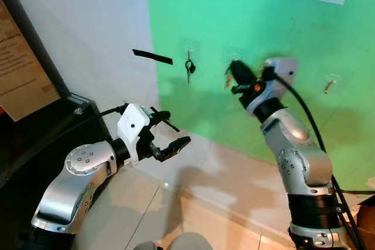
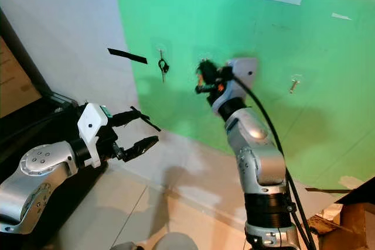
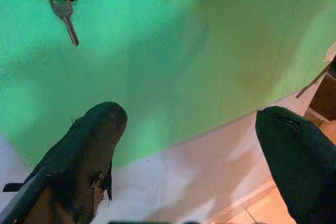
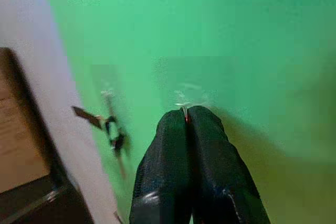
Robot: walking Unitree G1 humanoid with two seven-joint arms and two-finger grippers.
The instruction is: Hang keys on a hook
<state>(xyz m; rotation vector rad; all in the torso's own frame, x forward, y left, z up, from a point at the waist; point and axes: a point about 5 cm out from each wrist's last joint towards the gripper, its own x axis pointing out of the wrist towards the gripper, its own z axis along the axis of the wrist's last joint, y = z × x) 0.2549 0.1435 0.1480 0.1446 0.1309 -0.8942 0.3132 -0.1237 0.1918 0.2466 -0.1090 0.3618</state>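
Right gripper (image 1: 236,69) pinching keys (image 1: 227,78) shut-fingered, reaching toward hook (image 4: 190,93) on green wall (image 1: 281,33); left gripper (image 1: 170,133) idling, fingers spread, low.

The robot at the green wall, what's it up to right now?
The right gripper is raised to the green wall, its fingers pinched on a small key ring at a clear stick-on hook. Another dark key ring with a silver key already hangs on the hook to its left. The left gripper hovers open, lower down.
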